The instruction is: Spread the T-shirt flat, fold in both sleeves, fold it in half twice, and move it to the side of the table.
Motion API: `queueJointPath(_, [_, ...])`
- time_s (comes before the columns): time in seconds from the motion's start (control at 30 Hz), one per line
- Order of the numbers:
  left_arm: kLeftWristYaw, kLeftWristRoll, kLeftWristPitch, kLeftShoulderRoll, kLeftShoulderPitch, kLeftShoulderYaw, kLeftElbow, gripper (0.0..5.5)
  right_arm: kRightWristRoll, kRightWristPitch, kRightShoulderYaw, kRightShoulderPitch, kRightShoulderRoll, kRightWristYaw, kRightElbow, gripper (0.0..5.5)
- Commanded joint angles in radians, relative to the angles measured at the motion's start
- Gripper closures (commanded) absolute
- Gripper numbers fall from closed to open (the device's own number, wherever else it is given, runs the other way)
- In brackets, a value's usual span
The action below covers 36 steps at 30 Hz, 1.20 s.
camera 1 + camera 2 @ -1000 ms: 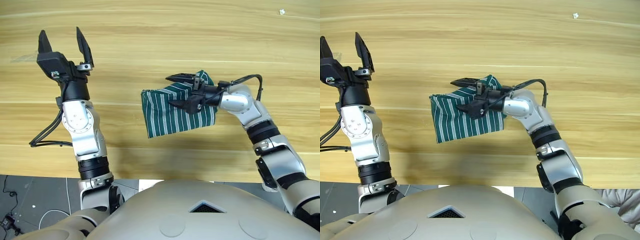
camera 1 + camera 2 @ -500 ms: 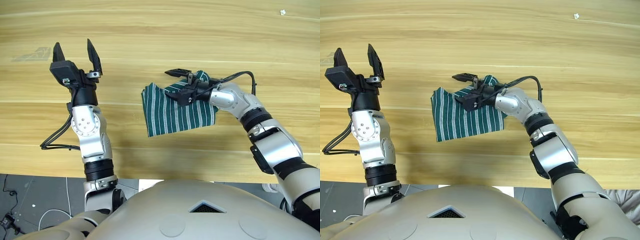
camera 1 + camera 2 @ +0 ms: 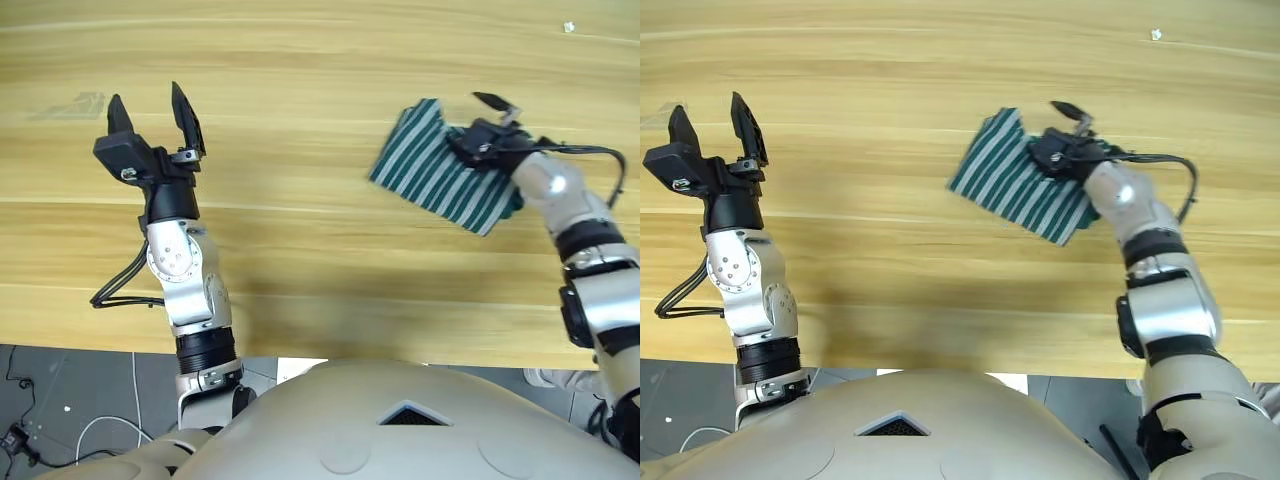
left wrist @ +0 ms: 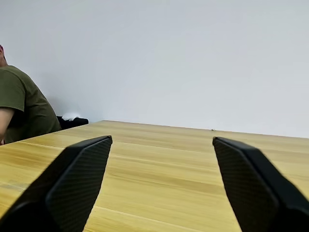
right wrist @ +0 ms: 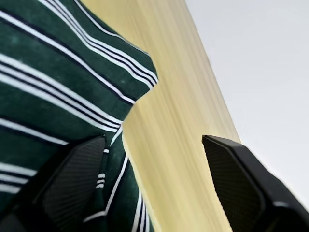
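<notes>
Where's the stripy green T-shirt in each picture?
Eye views: folded T-shirt on the robot's right, at the right gripper.
Right wrist view: T-shirt up close, beside the gripper.
Left wrist view: table and wall past the left gripper.
Shared landmark: the wooden table.

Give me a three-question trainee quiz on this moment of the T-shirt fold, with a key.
1. True or false: the left gripper is shut on the folded T-shirt.
2. Where does the T-shirt lie on the table? A) at the robot's left, B) at the robot's right, by the right gripper, C) hanging over the near edge.
3. Fill in: the T-shirt is dark green with white ____.

Key: 1 false, as the left gripper is open and well apart from the shirt; 2 B; 3 stripes.
</notes>
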<state>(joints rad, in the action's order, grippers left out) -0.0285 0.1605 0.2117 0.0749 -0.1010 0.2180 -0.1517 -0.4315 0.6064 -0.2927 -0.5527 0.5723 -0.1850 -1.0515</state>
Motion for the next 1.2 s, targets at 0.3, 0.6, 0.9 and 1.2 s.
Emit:
queueJointPath(0.3, [0.02, -0.004, -0.047, -0.056, -0.06, -0.022, -0.024, 1.63, 0.278, -0.261, 0.345, 0.169, 0.09, 0.24, -0.14, 1.78])
queueJointPath(0.6, [0.018, -0.023, -0.028, -0.041, -0.034, -0.033, -0.052, 1.63, 0.158, -0.025, 0.393, 0.083, 0.174, 0.503, 0.232, 1.78])
queueJointPath(0.9, [-0.039, -0.179, 0.112, -0.034, 0.139, -0.206, 0.161, 1.63, 0.499, 0.01, 0.234, 0.247, -0.407, 0.314, 0.607, 1.78])
queueJointPath(1.2, [-0.043, -0.194, 0.207, -0.046, 0.081, -0.235, 0.21, 1.63, 0.421, 0.154, 0.215, 0.324, -0.463, 0.192, 0.552, 1.78])
